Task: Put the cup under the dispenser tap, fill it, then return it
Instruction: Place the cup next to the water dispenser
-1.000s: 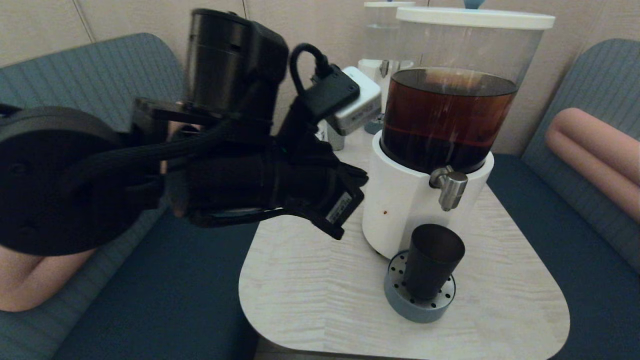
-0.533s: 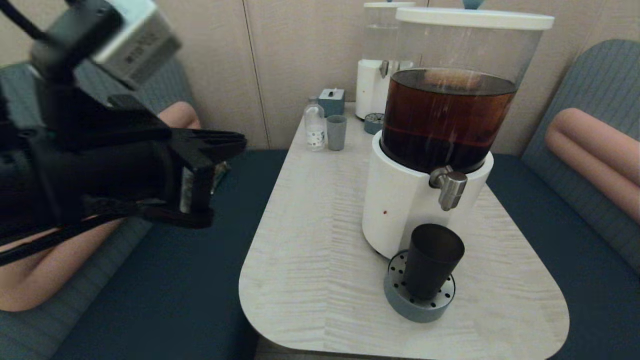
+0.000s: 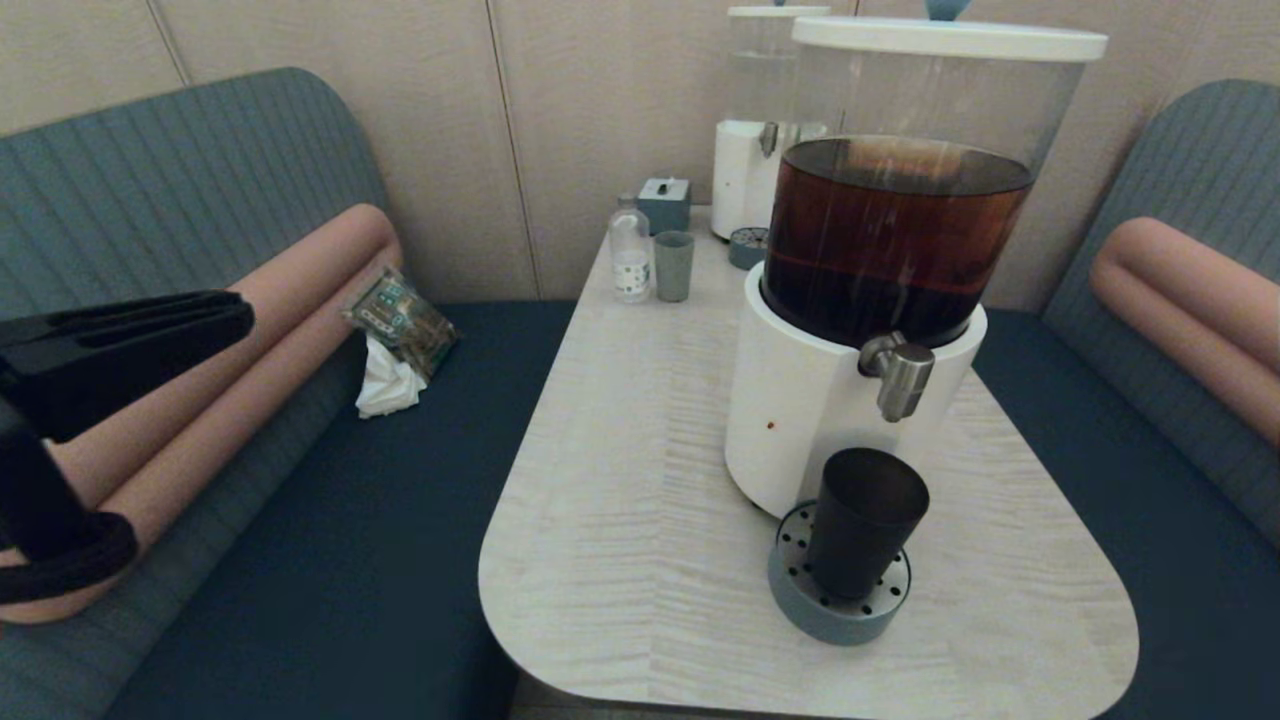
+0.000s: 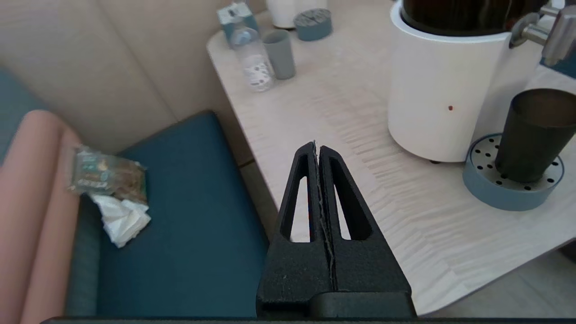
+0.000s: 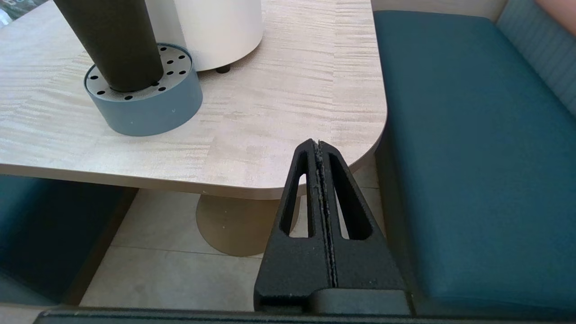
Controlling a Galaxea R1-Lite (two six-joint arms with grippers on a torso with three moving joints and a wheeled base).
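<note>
The dark cup (image 3: 862,520) stands upright on a grey-blue perforated drip tray (image 3: 800,600), directly below the steel dispenser tap (image 3: 900,375) of the white-based dispenser holding dark brown liquid. My left gripper (image 3: 243,318) is at the far left over the bench, well away from the cup, shut and empty. In the left wrist view its gripper (image 4: 316,145) points across the table, with the cup (image 4: 533,135) and tap (image 4: 546,31) off to one side. My right gripper (image 5: 318,143) hangs shut and empty at the table's near right corner; the cup (image 5: 112,40) shows beyond it.
At the back of the table stand a small bottle (image 3: 629,255), a grey-blue tumbler (image 3: 673,266), a small box (image 3: 664,203) and a second, clear-tank dispenser (image 3: 755,150). A snack packet (image 3: 400,320) and tissue lie on the left bench. Blue benches flank the table.
My left arm has swung away from in front of the dispenser, out to the far left and higher. The cup has stayed on the drip tray.
</note>
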